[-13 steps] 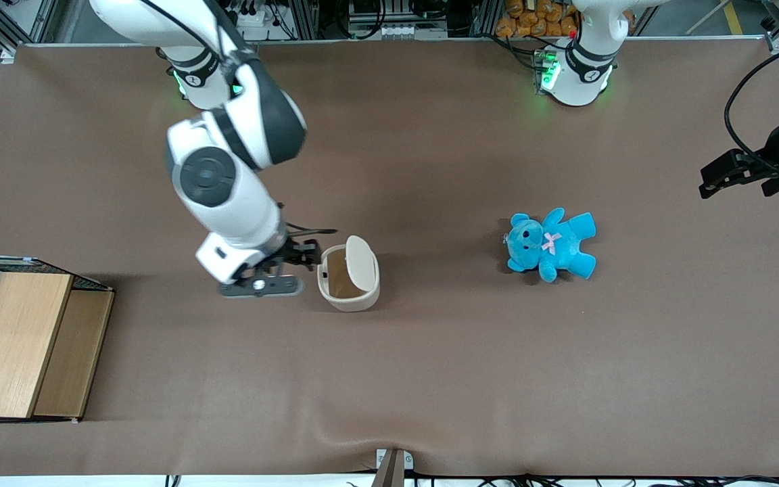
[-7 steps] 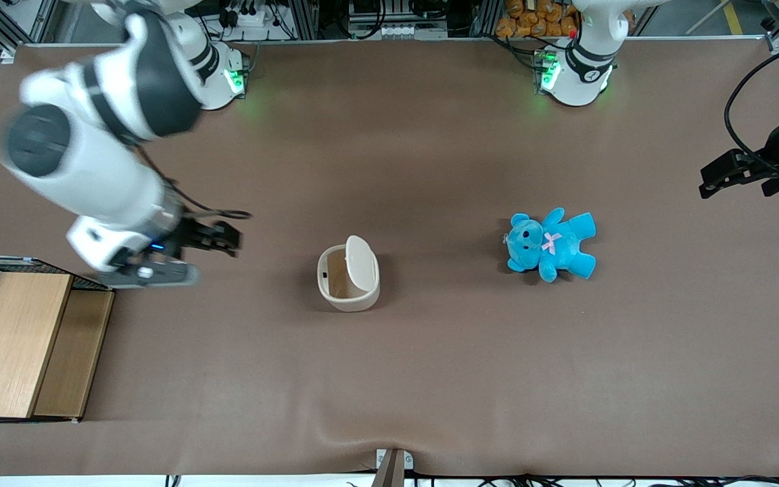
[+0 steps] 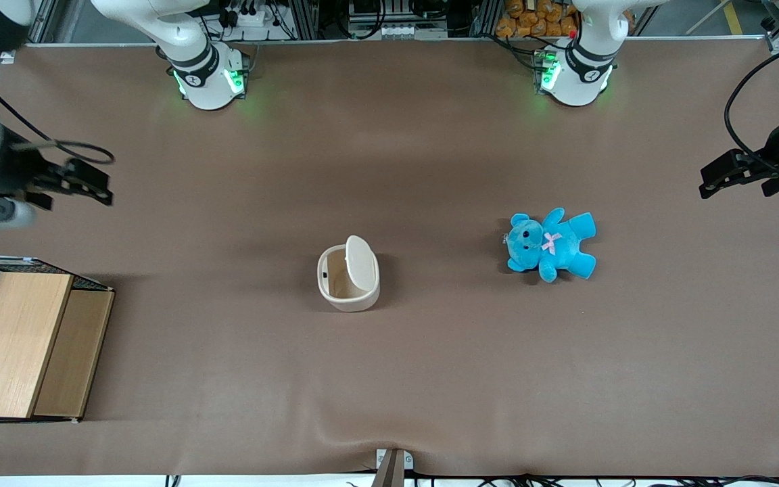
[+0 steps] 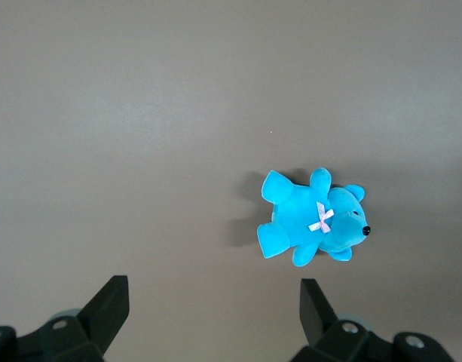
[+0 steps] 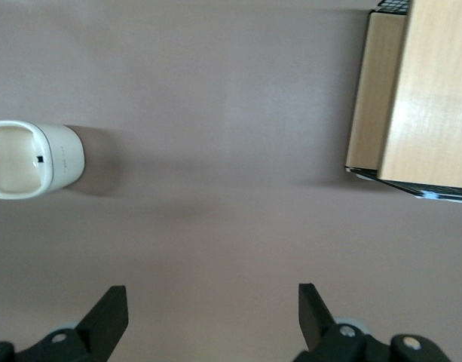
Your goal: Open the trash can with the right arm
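The trash can (image 3: pixel 349 279) stands on the brown table (image 3: pixel 430 379) with its lid (image 3: pixel 362 260) tipped up, tan inside showing. The gripper (image 3: pixel 95 189), fingers spread and holding nothing, hangs well apart from it toward the working arm's end, farther from the front camera, above bare table near the wooden box (image 3: pixel 21 345).

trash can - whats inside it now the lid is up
The trash can stands with its lid tipped up; only tan inner wall shows, with nothing visible inside. The bottom is partly hidden by the lid. The gripper, open, hangs toward the working arm's end of the table.
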Robot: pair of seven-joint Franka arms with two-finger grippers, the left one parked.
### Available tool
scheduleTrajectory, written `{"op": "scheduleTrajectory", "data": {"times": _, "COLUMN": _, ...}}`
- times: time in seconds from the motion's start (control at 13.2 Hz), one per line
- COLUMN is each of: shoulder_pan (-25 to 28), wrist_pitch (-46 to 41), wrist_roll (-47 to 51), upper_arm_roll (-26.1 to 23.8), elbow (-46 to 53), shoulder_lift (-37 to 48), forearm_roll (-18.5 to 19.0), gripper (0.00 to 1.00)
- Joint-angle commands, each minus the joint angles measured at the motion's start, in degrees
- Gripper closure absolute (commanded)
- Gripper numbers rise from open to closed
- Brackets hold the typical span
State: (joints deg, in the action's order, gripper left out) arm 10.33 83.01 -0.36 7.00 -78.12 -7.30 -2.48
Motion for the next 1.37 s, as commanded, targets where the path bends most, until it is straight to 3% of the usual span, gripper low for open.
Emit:
{"op": "scheduleTrajectory", "data": {"times": 0.0, "shoulder_pan": -3.82, "wrist_pitch": 0.39, "wrist_roll": -3.32, "upper_arm_roll": -1.2, "elbow": -4.39, "shoulder_lift": 3.78, "forearm_roll": 0.89, "gripper": 0.0}}
{"op": "scheduleTrajectory", "data": {"times": 1.29, "shoulder_pan": -5.41, "wrist_pitch": -1.01, "wrist_roll": -3.33, "upper_arm_roll": -1.29, "elbow": -4.58, "shoulder_lift": 5.02, "forearm_roll": 1.07, "gripper": 0.0}}
